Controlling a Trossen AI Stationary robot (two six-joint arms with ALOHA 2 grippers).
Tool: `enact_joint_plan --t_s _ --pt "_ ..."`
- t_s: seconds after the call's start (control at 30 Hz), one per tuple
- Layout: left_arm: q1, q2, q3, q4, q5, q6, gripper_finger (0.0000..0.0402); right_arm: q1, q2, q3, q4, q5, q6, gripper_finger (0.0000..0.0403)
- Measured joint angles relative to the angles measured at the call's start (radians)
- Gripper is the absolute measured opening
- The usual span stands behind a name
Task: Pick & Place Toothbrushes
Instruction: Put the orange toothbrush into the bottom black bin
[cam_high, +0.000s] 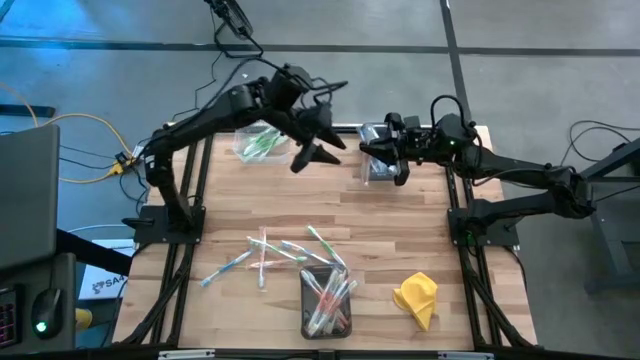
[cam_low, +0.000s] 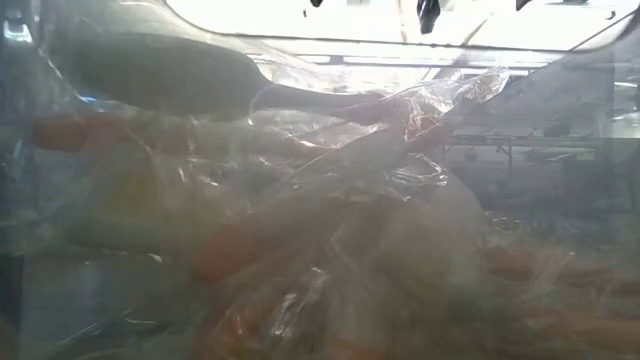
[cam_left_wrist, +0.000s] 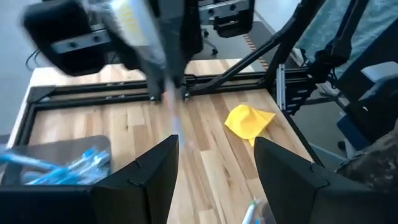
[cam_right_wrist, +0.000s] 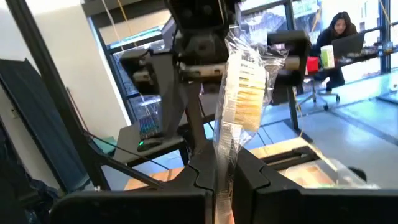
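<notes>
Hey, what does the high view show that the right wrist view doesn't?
Only the high view: loose toothbrushes on the table, a bin of them, and the yellow cloth.
Only the right wrist view: a wrapped toothbrush clamped in the shut right pincer, and a seated person.
Both: the left arm.

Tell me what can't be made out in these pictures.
- Low view: crinkled clear plastic against the lens hides the whole table.
- Left wrist view: the wrapped toothbrush ahead is motion-blurred.
- High view: contents of the far right bin are covered by the right gripper.
</notes>
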Motion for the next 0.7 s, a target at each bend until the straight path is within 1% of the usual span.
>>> enact_joint_plan --t_s 0.17,0.3,0.43,0.57,0.7 --pt "0.017 -0.039 -0.047 -0.016 0.0 -0.009 0.0205 0.052 0.0 0.0 -0.029 0.037 0.019 0.001" --pt "0.016 -0.095 -0.169 0.071 0.003 -0.05 0.0205 0.12 0.0 0.0 -0.066 0.107 0.014 0.0008" --pt "0.015 -0.178 -0.352 0.217 0.005 -0.114 0.0205 0.18 0.0 0.0 -0.105 0.183 0.017 0.0008" --pt "0.015 -0.289 -0.576 0.414 0.004 -0.191 0.0205 0.235 0.0 0.0 -0.132 0.237 0.022 0.0008" --pt "0.015 -0.409 -0.79 0.62 -0.001 -0.272 0.0205 0.279 0.0 0.0 -0.154 0.279 0.074 0.0008"
